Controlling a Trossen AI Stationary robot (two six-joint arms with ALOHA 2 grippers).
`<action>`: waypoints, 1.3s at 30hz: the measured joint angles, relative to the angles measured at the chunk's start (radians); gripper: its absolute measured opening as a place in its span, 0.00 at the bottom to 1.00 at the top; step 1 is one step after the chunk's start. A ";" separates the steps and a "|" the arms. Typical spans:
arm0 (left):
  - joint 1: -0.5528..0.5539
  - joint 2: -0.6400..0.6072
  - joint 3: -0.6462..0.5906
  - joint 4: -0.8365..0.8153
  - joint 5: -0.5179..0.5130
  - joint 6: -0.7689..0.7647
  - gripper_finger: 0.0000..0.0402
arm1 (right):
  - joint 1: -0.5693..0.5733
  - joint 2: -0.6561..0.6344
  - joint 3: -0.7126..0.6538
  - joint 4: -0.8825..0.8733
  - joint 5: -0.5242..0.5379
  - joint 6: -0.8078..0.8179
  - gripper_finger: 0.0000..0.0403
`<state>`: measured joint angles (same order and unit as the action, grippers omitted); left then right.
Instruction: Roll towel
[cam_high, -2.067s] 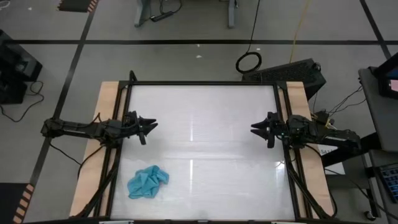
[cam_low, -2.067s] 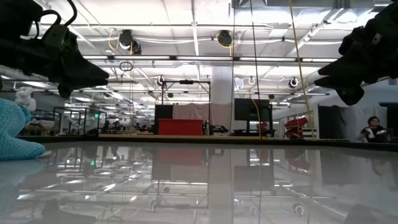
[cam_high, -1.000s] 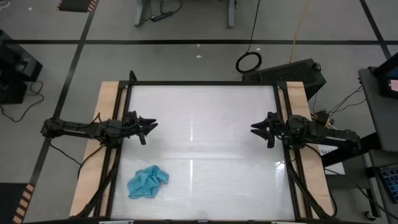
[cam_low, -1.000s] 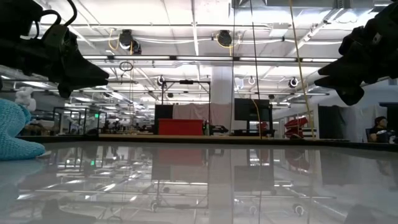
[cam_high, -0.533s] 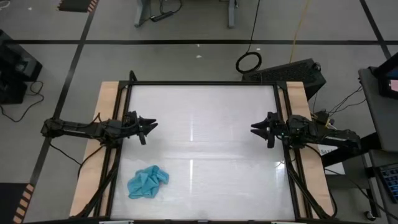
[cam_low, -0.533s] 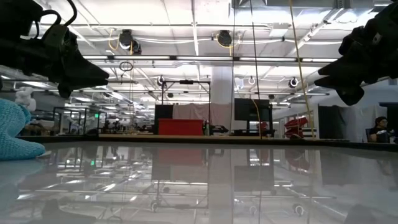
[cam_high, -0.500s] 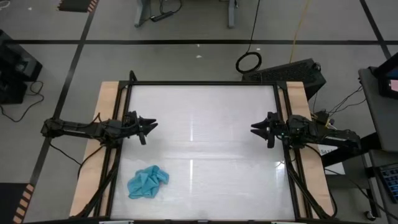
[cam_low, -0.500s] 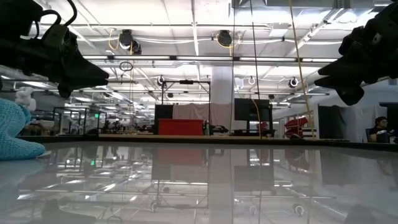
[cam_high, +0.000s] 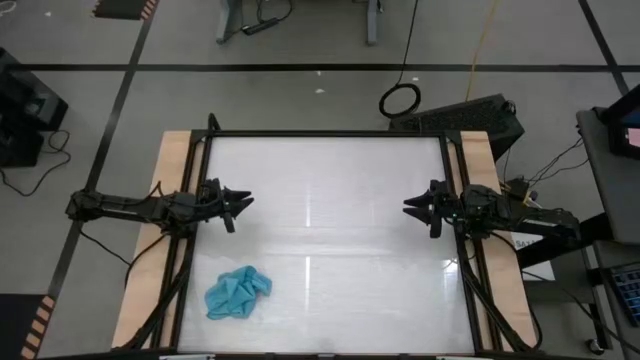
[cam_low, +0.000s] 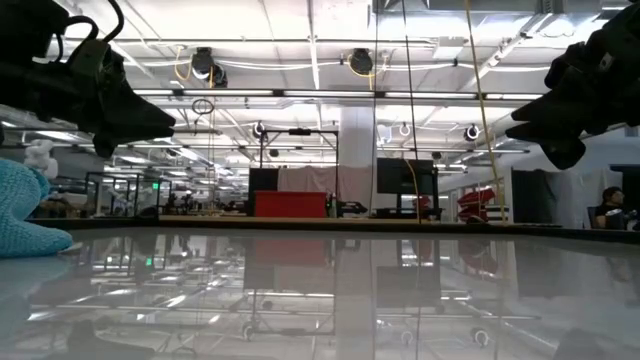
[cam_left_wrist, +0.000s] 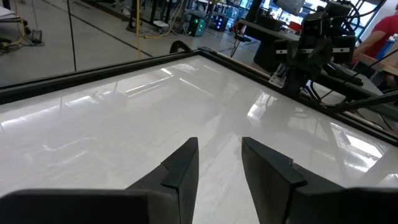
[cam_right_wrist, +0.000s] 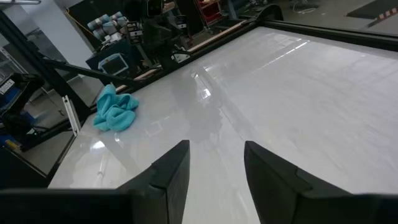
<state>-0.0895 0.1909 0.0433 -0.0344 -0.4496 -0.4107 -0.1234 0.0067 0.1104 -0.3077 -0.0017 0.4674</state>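
The turquoise towel lies crumpled in a heap on the white table near its near-left corner; it also shows at the left edge of the low view and in the right wrist view. My left gripper hovers open above the table's left side, farther from the near edge than the towel, and touches nothing. My right gripper hovers open above the table's right side, pointing toward the table's middle, and touches nothing. The left wrist view shows bare table between the fingers.
The white table top is framed by a dark rail, with wooden strips along the left and right sides. Both arms reach in from the sides at mid-depth. A person sits far off in the room behind.
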 joint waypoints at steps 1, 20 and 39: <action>0.000 0.000 0.000 0.000 0.000 0.000 0.32 | 0.000 0.000 0.000 0.000 0.000 0.000 0.36; 0.000 0.000 0.000 0.000 0.000 0.040 0.32 | -0.001 0.000 0.000 0.001 0.224 -0.050 0.36; 0.000 0.000 0.000 0.000 0.000 0.131 0.32 | 0.000 0.000 0.000 0.001 0.243 -0.050 0.36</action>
<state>-0.0891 0.1913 0.0430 -0.0341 -0.4500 -0.2795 -0.1237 0.0068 0.1104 -0.3063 0.2409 0.4175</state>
